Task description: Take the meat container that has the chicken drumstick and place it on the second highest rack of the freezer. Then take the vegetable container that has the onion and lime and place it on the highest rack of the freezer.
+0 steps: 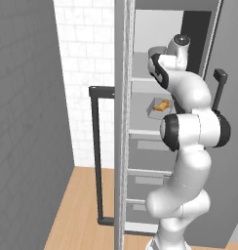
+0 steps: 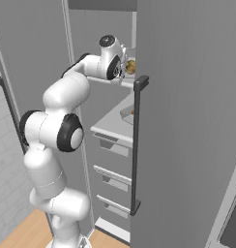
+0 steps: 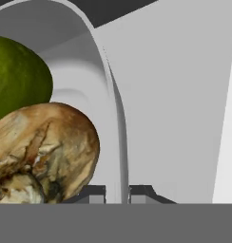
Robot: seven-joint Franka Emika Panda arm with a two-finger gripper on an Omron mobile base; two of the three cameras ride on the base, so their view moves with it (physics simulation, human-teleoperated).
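The vegetable container (image 3: 101, 85), a pale grey tray with a thin raised rim, sits on the highest rack (image 1: 143, 78) of the freezer (image 1: 155, 146). In the hand view its rim runs up from 6 o'clock and curves over toward 11 o'clock. The gripper (image 3: 117, 193) straddles that rim at the bottom of the view, one dark finger on each side. The fingers stand only a narrow gap apart with the wall between them, so the gripper is pinched on the vegetable container.

Inside the tray, at 9 o'clock from the gripper, lies one onion (image 3: 44, 152), tan with a darker, flaky brown patch, close against the inner wall. One lime (image 3: 18, 76), glossy green, sits beyond it at 10 o'clock, and the two look to be touching. In the right base view the onion (image 2: 131, 66) shows as a small tan ball just past the hand at the top rack.

One rack lower, on the second highest rack (image 1: 145, 131), sits the meat container (image 1: 157, 108), a second grey tray, with one chicken drumstick (image 1: 162, 105) in it, golden-orange. It lies at 6 o'clock from the hand in the left base view, well apart from it.

Below that rack are three grey drawers (image 1: 148, 163) stacked down the cabinet. The freezer door (image 1: 122, 122) stands open, seen edge-on, with one long dark bar handle (image 1: 96, 156). A second dark handle (image 2: 136, 145) runs down the neighbouring grey cabinet front.
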